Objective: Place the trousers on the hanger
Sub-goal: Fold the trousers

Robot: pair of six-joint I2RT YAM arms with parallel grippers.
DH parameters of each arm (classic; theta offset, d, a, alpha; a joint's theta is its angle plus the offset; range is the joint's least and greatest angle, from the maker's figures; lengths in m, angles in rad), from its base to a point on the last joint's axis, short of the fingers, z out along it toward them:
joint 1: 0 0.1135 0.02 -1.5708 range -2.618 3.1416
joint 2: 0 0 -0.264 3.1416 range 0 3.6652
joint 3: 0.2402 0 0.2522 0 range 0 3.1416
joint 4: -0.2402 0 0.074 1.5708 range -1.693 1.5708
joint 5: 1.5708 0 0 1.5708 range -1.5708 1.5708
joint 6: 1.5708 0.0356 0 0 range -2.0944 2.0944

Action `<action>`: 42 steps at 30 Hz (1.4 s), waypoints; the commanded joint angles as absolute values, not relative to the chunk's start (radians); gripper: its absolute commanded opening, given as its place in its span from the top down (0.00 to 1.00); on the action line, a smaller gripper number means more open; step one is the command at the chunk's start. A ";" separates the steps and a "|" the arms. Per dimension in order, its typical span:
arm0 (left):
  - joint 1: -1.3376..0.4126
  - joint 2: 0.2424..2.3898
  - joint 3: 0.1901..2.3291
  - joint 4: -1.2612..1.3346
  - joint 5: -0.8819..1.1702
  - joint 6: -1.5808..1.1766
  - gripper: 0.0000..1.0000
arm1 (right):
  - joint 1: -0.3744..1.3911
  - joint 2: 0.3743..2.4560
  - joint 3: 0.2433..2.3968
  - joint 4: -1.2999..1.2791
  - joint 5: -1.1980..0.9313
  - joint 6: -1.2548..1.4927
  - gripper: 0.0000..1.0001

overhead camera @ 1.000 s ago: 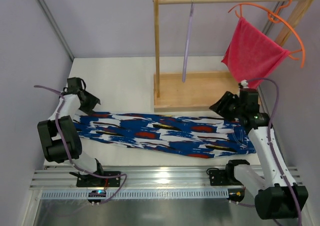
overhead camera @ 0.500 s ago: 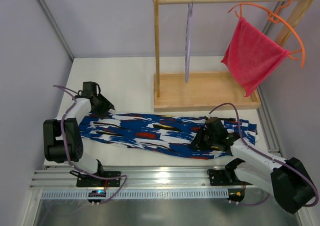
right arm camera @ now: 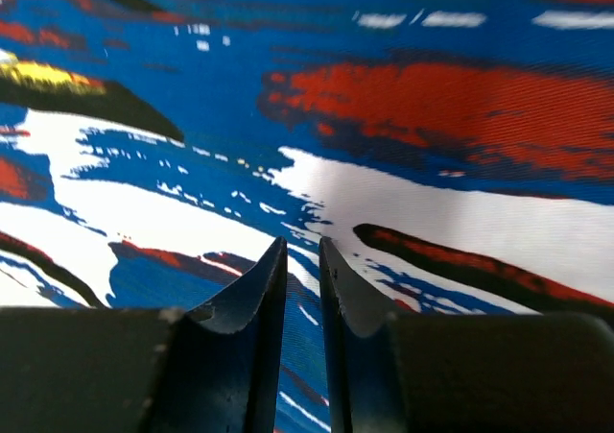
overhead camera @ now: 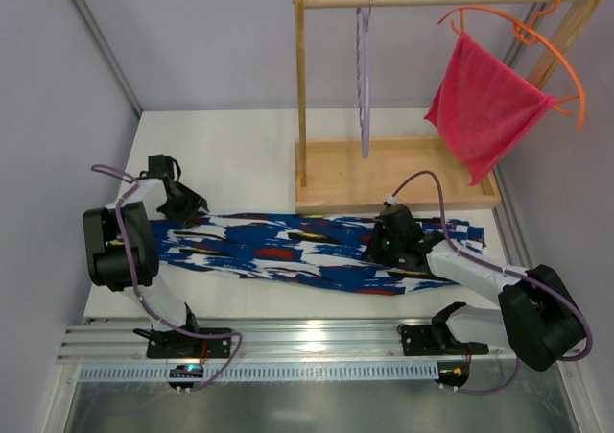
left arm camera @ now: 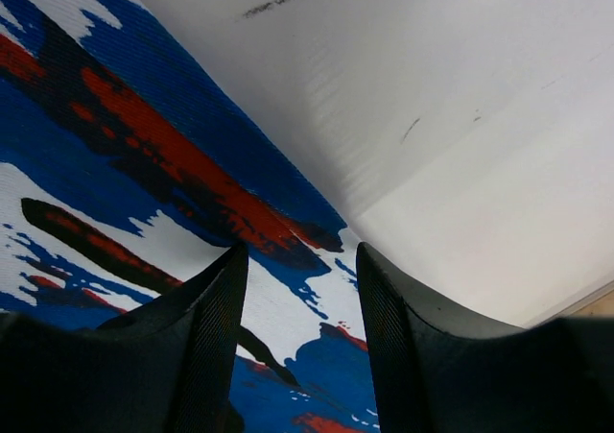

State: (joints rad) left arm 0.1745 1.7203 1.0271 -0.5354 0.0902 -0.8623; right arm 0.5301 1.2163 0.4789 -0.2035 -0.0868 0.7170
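The trousers (overhead camera: 307, 251), royal blue with white, red, black and yellow patches, lie flat and stretched left to right across the white table. The lavender hanger (overhead camera: 364, 78) hangs by its silver hook from the wooden rack's top bar. My left gripper (overhead camera: 187, 205) is open over the trousers' far left edge; in the left wrist view its gripper (left arm camera: 299, 260) straddles the patterned cloth (left arm camera: 144, 164) next to bare table. My right gripper (overhead camera: 384, 241) is low on the trousers right of the middle. In the right wrist view its gripper (right arm camera: 303, 251) shows only a narrow slit over flat cloth (right arm camera: 384, 107).
A wooden rack (overhead camera: 384, 174) with a tray base stands behind the trousers. An orange hanger (overhead camera: 537, 30) carrying a plain pink-red cloth (overhead camera: 484, 107) hangs at the rack's right end. Grey walls close in on the left and right. A metal rail (overhead camera: 317, 342) runs along the near edge.
My right arm swung down from the trousers' right end to the cloth right of the middle. My left gripper shifted along the trousers' left end. The trousers shifted slightly.
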 commanded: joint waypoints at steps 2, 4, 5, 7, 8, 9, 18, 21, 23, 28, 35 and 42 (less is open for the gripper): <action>0.201 1.733 1.028 -0.546 -0.025 -0.836 0.49 | 0.529 1.154 0.626 -0.452 0.070 0.728 0.78; 0.202 1.723 1.032 -0.551 -0.018 -0.838 0.49 | 0.529 1.106 0.643 -0.508 0.148 0.764 0.78; 0.201 1.721 1.032 -0.552 -0.018 -0.839 0.49 | 0.528 1.094 0.643 -0.543 0.181 0.775 0.79; 0.199 1.721 1.025 -0.555 -0.014 -0.841 0.49 | 0.523 1.084 0.614 -0.543 0.244 0.802 0.80; 0.201 1.723 1.022 -0.555 -0.015 -0.841 0.49 | 0.515 1.091 0.576 -0.525 0.244 0.817 0.80; 0.201 1.721 1.008 -0.557 -0.026 -0.841 0.49 | 0.514 1.098 0.556 -0.511 0.251 0.827 0.80; 0.201 1.677 1.032 -0.571 -0.032 -0.813 0.48 | 0.483 1.126 0.572 -0.550 0.318 0.787 0.81; 0.199 1.629 1.081 -0.604 -0.037 -0.790 0.48 | 0.492 1.075 0.656 -0.566 0.115 0.660 0.81; 0.199 1.606 1.118 -0.629 -0.046 -0.779 0.48 | 0.540 1.060 0.701 -0.597 0.051 0.652 0.81; 0.199 1.534 1.132 -0.672 -0.087 -0.749 0.47 | 0.601 0.941 0.609 -0.549 -0.147 0.738 0.86; 0.210 1.587 1.071 -0.667 -0.161 -0.729 0.46 | 0.609 0.860 0.355 -0.525 -0.013 0.897 0.89; 0.236 1.648 1.091 -0.680 -0.141 -0.732 0.47 | 0.609 0.985 0.475 -0.618 0.142 0.902 0.90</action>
State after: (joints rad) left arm 0.2264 1.6581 1.0740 -0.6617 -0.1234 -0.7486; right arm 0.6098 0.9394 0.4053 -0.5488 -0.0116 0.8875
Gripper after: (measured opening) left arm 0.534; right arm 0.103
